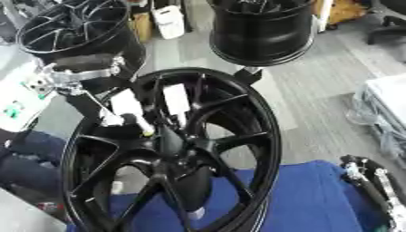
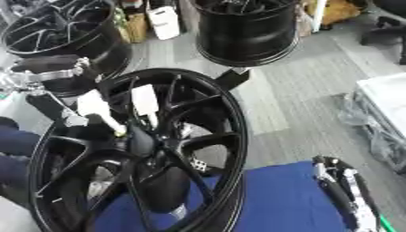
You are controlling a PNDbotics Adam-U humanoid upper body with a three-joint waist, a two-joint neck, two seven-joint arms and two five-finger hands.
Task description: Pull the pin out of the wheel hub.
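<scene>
Blue cloth [image 1: 309, 195] covers the surface at the bottom, and on it stands a large black wheel [image 1: 178, 149], upright and leaning a little, its spokes meeting at the hub [image 1: 171, 152] near the middle of the view. At about ten o'clock from the hub, the left hand [image 1: 131, 111] reaches in from the upper left through the rim; a white, paddle-like object by its fingers [image 1: 176, 100] points down toward the hub. The object's yellowish tip sits just beside the hub and may be the pin, though I cannot make it out for certain. Whether those fingers are pinching anything or merely touching, I cannot tell. The silver wrist joint [image 1: 83, 74] shows at nine to ten o'clock, outside the rim.

At five o'clock, in the lower right corner, the right hand [image 1: 373, 181] rests idle beside the cloth, fingers relaxed and holding nothing.

Farther off, a second black wheel [image 1: 75, 27] stands at eleven o'clock and a third [image 1: 266, 31] at one o'clock, both raised above the grey floor [image 1: 317, 95]
</scene>
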